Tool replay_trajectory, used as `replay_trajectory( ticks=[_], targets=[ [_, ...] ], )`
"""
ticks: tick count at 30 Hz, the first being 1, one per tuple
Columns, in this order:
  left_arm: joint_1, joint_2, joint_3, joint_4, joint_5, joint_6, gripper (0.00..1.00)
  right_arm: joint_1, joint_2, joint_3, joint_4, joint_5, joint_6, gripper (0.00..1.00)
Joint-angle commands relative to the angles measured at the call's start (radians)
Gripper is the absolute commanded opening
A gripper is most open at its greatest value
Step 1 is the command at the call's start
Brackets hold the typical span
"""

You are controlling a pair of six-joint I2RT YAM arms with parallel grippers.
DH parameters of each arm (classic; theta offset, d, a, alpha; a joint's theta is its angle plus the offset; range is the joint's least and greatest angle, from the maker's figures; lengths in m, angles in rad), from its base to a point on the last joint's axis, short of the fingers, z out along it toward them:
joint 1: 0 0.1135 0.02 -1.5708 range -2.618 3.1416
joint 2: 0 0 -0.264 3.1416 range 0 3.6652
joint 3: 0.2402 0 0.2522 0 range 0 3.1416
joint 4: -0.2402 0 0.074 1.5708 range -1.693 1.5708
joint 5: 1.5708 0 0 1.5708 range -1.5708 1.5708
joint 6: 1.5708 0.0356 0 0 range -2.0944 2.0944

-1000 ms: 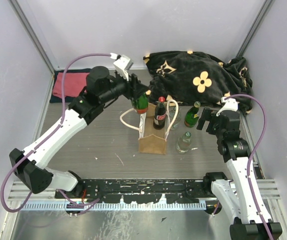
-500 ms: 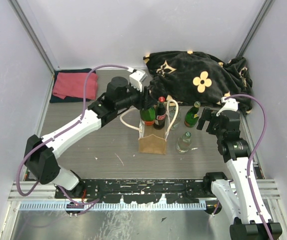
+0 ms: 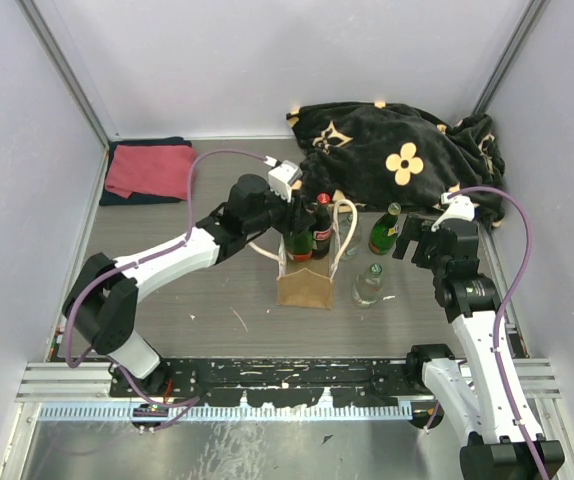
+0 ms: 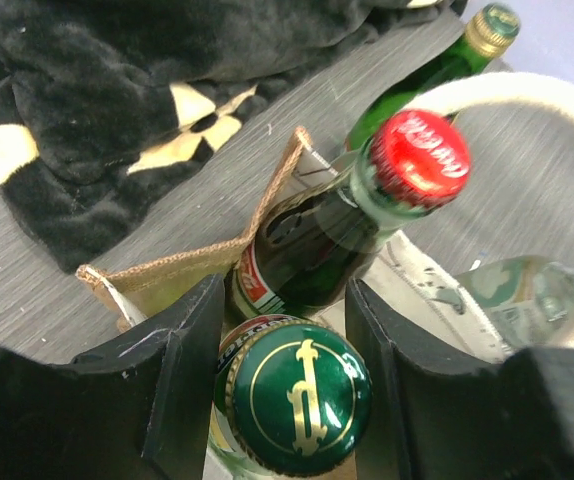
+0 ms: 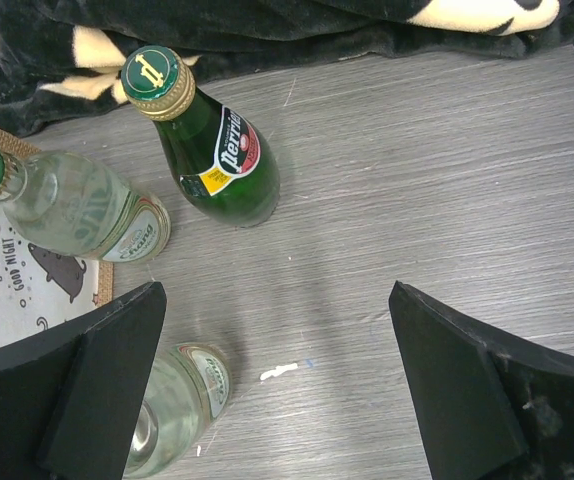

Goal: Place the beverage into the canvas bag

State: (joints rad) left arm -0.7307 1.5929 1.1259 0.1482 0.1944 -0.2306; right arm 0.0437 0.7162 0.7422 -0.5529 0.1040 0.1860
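While the left arm reaches across the counter, the top view puts the left pincer right over the canvas bag, clamped on the neck of the green-capped bottle. The bottle is upright with its body inside the bag mouth, just beside a red-capped cola bottle in the same bag. The right pincer is parked well apart on the right, jaws wide, holding nothing. A Perrier bottle and a clear bottle stand between it and the bag. The black blanket and red towel are at the back, not in play.

Left wrist: the bottle's cap sits square between the two fingers. The cola neck leans close on the far side, and the tan bag rim runs behind both. A cream handle loops to the right, clear of the grip. The bag floor is hidden, so I can't tell whether the base is seated.

Right wrist: fingers spread over bare counter, with only the loose bottles ahead.

My read is that insertion is nearly done. Keep the bottle vertical and go straight down until it stops. Don't shove the cola sideways, since the bag is soft and may tip. Release only once seated, then pull up vertically and stay off the handle.
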Motion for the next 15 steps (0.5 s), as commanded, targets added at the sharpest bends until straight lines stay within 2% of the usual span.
replay_trajectory(
  ticks=[1, 15],
  targets=[
    [-0.005, 0.002, -0.024, 0.233, -0.029, 0.064, 0.00, -0.004, -0.001, 0.008, 0.052, -0.006, -0.002, 1.00],
    [-0.042, 0.064, -0.146, 0.422, -0.106, 0.227, 0.00, -0.004, 0.006, 0.005, 0.061, -0.009, 0.007, 1.00]
  ],
)
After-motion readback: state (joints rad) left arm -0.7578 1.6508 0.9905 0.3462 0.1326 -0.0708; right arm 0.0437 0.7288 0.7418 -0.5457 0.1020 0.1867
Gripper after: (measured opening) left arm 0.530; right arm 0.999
